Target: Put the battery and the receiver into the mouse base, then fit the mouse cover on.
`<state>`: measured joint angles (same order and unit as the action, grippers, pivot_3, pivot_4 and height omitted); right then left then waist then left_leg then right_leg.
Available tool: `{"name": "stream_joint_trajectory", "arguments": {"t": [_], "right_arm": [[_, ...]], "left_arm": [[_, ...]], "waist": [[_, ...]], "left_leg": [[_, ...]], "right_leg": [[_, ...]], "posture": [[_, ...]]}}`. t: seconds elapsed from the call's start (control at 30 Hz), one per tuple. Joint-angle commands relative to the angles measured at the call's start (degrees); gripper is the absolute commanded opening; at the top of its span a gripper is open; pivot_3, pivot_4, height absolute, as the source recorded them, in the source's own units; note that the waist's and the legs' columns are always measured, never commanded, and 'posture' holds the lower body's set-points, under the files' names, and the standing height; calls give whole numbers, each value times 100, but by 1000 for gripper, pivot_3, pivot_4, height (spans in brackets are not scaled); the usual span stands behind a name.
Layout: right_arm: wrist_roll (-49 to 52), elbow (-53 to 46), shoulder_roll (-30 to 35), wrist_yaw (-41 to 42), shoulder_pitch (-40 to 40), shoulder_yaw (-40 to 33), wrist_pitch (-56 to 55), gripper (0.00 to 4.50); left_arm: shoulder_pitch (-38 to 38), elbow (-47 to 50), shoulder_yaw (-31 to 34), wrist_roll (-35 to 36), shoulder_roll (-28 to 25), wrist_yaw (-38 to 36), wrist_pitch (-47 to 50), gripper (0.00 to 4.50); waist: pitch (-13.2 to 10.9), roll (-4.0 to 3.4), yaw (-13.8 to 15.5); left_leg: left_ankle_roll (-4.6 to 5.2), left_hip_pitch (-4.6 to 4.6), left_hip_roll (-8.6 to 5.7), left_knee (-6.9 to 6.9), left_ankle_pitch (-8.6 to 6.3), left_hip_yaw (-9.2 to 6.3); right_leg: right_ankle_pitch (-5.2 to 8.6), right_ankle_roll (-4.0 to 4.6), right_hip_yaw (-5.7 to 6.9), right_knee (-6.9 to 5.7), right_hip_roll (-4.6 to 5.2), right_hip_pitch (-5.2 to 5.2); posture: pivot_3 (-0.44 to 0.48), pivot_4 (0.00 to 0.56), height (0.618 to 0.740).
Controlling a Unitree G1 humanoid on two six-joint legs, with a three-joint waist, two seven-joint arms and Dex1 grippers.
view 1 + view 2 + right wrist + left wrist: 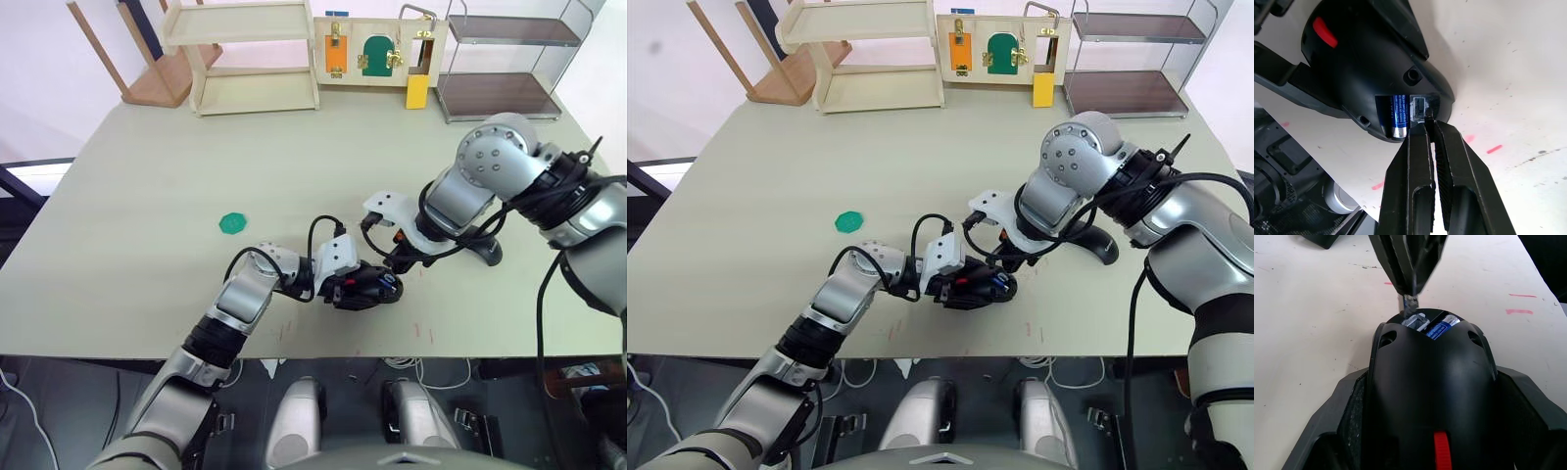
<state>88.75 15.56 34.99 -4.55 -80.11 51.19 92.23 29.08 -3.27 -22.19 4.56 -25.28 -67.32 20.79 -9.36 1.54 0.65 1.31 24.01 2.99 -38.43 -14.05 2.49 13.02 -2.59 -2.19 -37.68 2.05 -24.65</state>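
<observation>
At base's [1366,63] 6 o'clock slot, right gripper [1428,117] pinching receiver [1426,112], battery [1397,117] seated; left gripper [355,284] clamps base; next push home, release.

Blue battery [1396,116] seated in black mouse base [1366,63]

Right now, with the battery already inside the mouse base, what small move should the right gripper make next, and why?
Probably press the receiver a little deeper into its slot, then let go. The right gripper is shut on it at the slot's mouth beside the seated battery, while the left gripper holds the mouse base steady.
</observation>
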Motion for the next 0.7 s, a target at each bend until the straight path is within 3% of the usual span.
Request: {"name": "stream_joint_trajectory", "arguments": {"t": [0.03,0.7], "right_arm": [[-23,-143,5,122,-36,-155,27,0],[-465,-282,-110,364,99,-187,27,0]], "left_arm": [[-130,-44,-297,-95,13,-8,176,3039],[-116,-7,-325,-78,-27,-49,235,3039]], "waist": [[0,0,1],[0,0,-12]], "left_leg": [[0,0,0,0,0,0],[1,0,2,3,0,0]], "right_leg": [[0,0,0,0,0,0],[1,1,1,1,-2,-2]], "posture": [[0,150,740],[0,150,740]]}}
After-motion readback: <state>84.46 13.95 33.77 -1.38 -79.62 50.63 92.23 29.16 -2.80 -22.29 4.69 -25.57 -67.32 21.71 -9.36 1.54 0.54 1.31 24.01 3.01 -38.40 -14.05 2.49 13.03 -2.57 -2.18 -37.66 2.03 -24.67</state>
